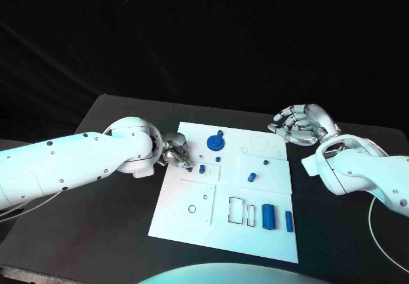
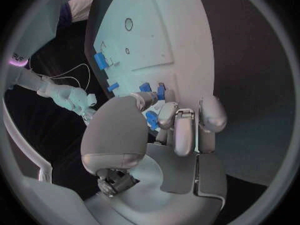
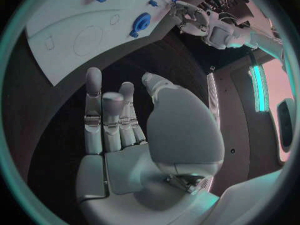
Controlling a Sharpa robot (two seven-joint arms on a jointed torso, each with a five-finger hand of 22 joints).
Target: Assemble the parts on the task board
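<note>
**Q:** Nearest the head camera, what lies on the task board (image 1: 183,228)?

**A:** Along its near edge lie a blue cylinder (image 1: 269,216) and, just beside it toward the robot's right, a slimmer blue bar (image 1: 289,220). Two rectangular slots (image 1: 235,210) are cut next to them. Farther in sit a small blue peg (image 1: 252,176) and, near the far edge, a round blue gear (image 1: 216,142).

**Q:** Where is the left hand (image 1: 177,152), and what are its fingers doing?

**A:** It hovers at the board's left edge, fingers curled together. In the left wrist view the fingertips (image 2: 167,116) close round a small blue part (image 2: 151,120), pinched just above the white plate; two more blue pieces (image 2: 153,90) stand just beyond them.

**Q:** And the right hand (image 1: 302,125)?

**A:** It hovers over the black table (image 1: 102,236) off the board's far right corner, apart from every part. The right wrist view shows its fingers (image 3: 94,110) partly curled and close together, palm bare, holding nothing.
</note>
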